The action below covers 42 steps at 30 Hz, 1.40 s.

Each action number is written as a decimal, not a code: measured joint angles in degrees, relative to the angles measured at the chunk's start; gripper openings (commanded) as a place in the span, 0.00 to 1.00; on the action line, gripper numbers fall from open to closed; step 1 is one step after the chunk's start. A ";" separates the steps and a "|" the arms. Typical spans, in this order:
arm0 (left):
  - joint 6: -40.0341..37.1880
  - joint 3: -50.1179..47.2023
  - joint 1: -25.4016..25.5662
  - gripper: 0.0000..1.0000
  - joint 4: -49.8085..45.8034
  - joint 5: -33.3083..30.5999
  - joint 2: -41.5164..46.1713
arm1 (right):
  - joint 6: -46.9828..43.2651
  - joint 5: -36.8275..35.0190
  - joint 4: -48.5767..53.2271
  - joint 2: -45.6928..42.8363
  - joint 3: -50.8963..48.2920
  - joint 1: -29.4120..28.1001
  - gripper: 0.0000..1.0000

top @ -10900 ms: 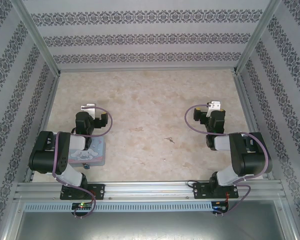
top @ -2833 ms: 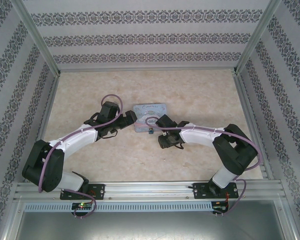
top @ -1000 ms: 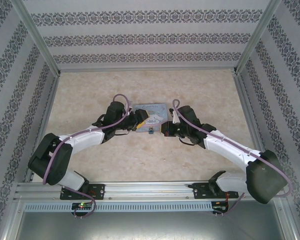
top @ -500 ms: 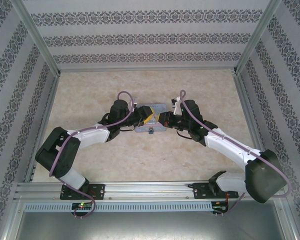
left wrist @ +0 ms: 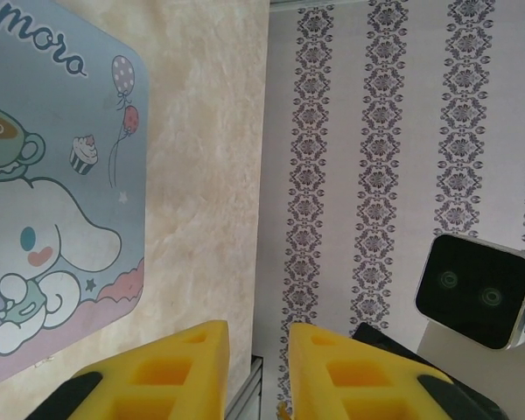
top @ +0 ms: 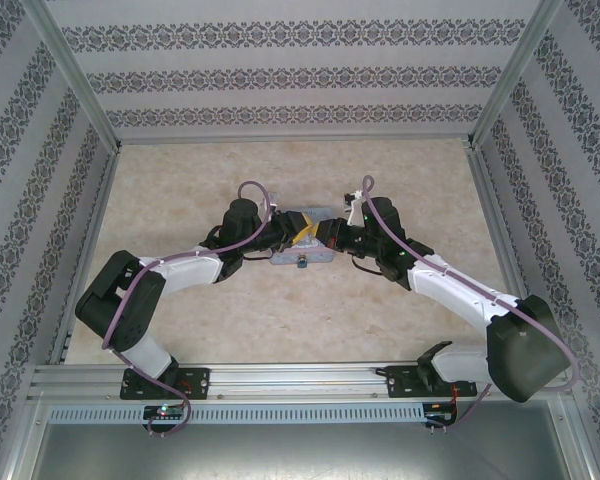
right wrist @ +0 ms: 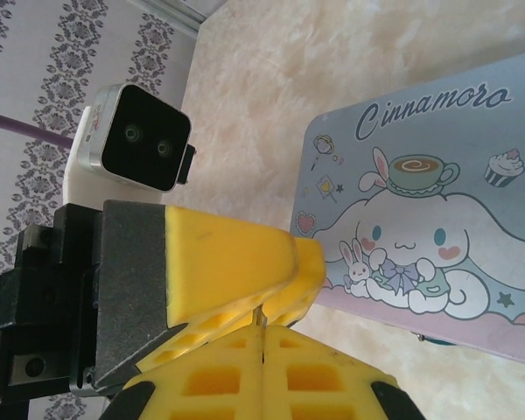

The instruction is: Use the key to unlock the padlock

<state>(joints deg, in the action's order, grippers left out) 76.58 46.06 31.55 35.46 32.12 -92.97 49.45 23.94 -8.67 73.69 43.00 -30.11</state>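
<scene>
Both grippers meet tip to tip just above the light blue cartoon tin (top: 285,258). My right gripper (right wrist: 261,325) is shut on the key (right wrist: 261,317), a thin metal sliver poking out between its yellow pads. The key's end reaches up between the fingers (right wrist: 236,254) of my left gripper (left wrist: 258,328), which stands open with a narrow gap. In the top view the left gripper (top: 300,233) and right gripper (top: 325,236) hide most of the tin. The padlock (top: 302,263) is a tiny dark speck at the tin's near edge.
The tin (right wrist: 437,175) lies flat on the beige marbled table (top: 280,310), with its lid drawing also in the left wrist view (left wrist: 61,175). Patterned walls and metal rails enclose the table on three sides. Purple cables loop over both wrists.
The tin went from the left base to mid-table and the key left the table. Within the last second both grippers closed in over the tin until their tips met.
</scene>
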 measured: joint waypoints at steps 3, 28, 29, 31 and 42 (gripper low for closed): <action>0.07 0.00 0.00 0.17 0.15 -0.13 0.00 | 0.15 0.02 -0.17 0.02 0.00 0.02 0.00; -11.26 1.44 -0.04 0.00 0.11 -0.76 0.68 | 1.81 3.19 -2.14 -4.92 -4.17 9.29 0.50; -12.52 1.51 -0.04 0.00 0.15 -0.63 0.87 | 1.92 3.87 -2.91 -5.20 -4.17 9.60 0.50; -14.53 1.84 -0.04 0.00 0.52 -0.46 1.22 | 2.40 5.38 -5.07 -5.29 -4.17 9.77 0.48; -16.79 2.23 -0.04 0.00 10.23 -0.42 1.46 | 5.99 12.66 -17.79 -1.88 -4.20 9.42 0.40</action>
<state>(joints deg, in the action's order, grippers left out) 59.79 48.29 31.51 45.69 31.70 -91.50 55.44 36.60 -26.46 71.81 38.81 -20.69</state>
